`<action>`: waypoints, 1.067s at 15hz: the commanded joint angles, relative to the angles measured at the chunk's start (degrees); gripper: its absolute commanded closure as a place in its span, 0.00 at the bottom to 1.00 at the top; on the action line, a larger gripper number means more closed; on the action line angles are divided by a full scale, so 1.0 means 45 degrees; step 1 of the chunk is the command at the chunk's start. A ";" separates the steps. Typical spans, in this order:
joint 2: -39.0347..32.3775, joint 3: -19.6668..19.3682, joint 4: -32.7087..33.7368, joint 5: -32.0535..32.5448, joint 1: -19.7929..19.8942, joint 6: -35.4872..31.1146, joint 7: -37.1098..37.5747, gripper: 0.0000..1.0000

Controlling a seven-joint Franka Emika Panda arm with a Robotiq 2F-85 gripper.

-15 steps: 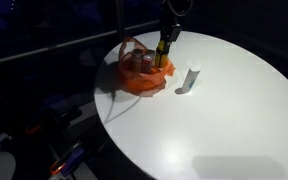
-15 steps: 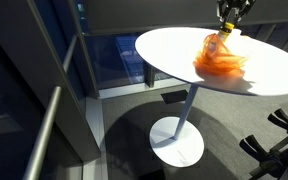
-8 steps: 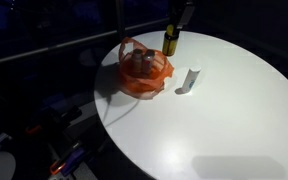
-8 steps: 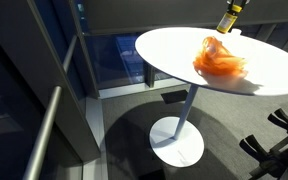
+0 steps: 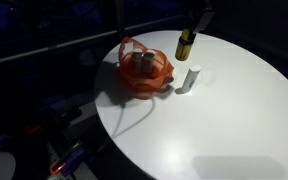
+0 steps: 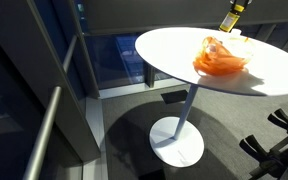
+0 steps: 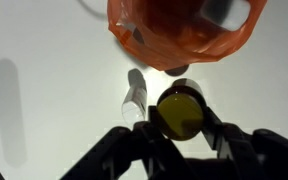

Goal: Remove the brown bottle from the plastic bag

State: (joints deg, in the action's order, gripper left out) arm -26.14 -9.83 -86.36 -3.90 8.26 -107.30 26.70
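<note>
My gripper (image 5: 191, 22) is shut on the brown bottle (image 5: 185, 45) and holds it in the air, clear of the orange plastic bag (image 5: 144, 72) and above the round white table (image 5: 214, 120). In the wrist view the bottle's top (image 7: 180, 114) sits between my two fingers, with the bag (image 7: 179, 30) further ahead. In an exterior view the bottle (image 6: 229, 20) hangs near the top edge, above and right of the bag (image 6: 220, 58). The bag still holds another object.
A small white container (image 5: 191, 78) stands on the table right of the bag; it shows in the wrist view (image 7: 138, 94) beside the bottle. The table stands on a pedestal base (image 6: 176, 140). The surroundings are dark.
The gripper has lifted the brown bottle up out of the bag and carried it to the right, away from the bag. The bag has slumped a little.
</note>
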 commanded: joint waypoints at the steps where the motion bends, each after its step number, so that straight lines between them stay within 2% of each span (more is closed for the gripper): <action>1: -0.1160 -0.0061 0.1473 -0.0281 0.0147 0.0496 0.0238 0.79; 16: -0.3823 -0.0249 0.3632 0.0002 0.0078 0.1286 0.0722 0.79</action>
State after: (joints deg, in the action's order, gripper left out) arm -40.84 -10.34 -74.34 -3.95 8.75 -104.78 28.34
